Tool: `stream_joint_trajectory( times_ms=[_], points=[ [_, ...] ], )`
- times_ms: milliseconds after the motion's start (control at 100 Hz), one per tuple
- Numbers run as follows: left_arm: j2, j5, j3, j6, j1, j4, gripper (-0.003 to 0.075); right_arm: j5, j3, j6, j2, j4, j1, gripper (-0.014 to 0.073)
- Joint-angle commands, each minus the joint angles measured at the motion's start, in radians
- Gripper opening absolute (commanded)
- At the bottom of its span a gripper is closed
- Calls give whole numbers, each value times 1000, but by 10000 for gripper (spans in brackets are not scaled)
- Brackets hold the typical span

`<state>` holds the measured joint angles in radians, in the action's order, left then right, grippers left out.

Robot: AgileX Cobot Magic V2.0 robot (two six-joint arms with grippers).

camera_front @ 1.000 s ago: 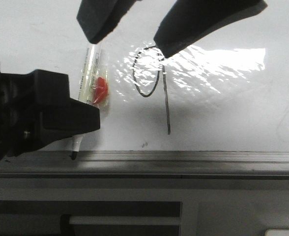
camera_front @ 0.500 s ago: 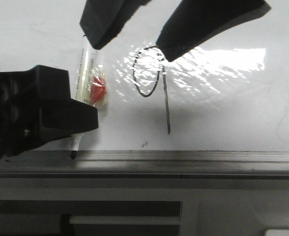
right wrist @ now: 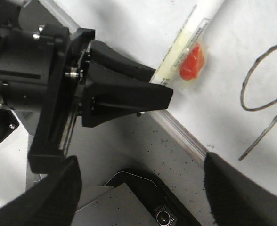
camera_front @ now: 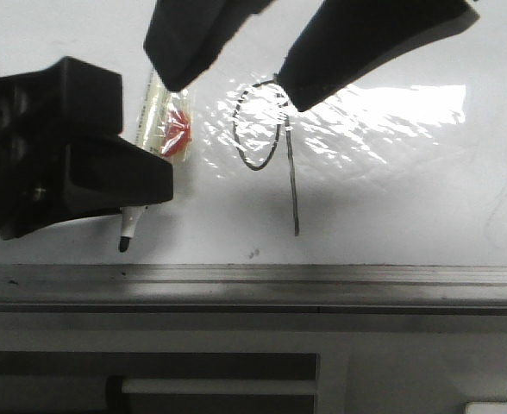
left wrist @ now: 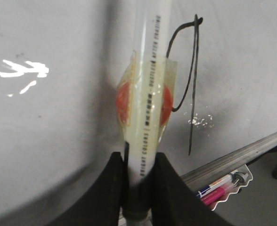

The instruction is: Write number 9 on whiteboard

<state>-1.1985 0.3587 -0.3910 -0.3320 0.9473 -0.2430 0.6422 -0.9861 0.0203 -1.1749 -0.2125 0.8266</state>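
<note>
Pen's off the ledge, the 9 looks done

At frame left the left tool (camera_front: 107,185) pinches the marker (camera_front: 154,116), its tip lifted clear of the grey ledge (camera_front: 322,280); the number 9 (camera_front: 271,147) sits mid-whiteboard (camera_front: 409,198), right tool (camera_front: 236,73) spread above.

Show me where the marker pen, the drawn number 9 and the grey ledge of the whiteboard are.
marker pen (left wrist: 148,122), left wrist view, on its taped barrel.
number 9 (camera_front: 294,194), front view, on its straight tail.
grey ledge (camera_front: 340,285), front view, on its top face.
</note>
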Motion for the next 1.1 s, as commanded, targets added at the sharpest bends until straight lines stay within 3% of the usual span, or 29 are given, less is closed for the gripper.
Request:
stream_joint_trajectory(
  times_ms=[0, 340, 1020, 1090],
  points=[
    [40, 34, -30, 40, 4, -31, -21, -48, -25, -3, 17, 4, -1, 479],
    [40, 28, -30, 271, 2, -249, -21, -48, -25, -1, 17, -5, -1, 479],
    [-29, 96, -30, 258, 2, -259, -19, -48, -25, -1, 17, -14, -1, 471],
    [-29, 99, -30, 258, 2, -259, 19, -48, -25, -1, 17, -14, -1, 471]
  ],
)
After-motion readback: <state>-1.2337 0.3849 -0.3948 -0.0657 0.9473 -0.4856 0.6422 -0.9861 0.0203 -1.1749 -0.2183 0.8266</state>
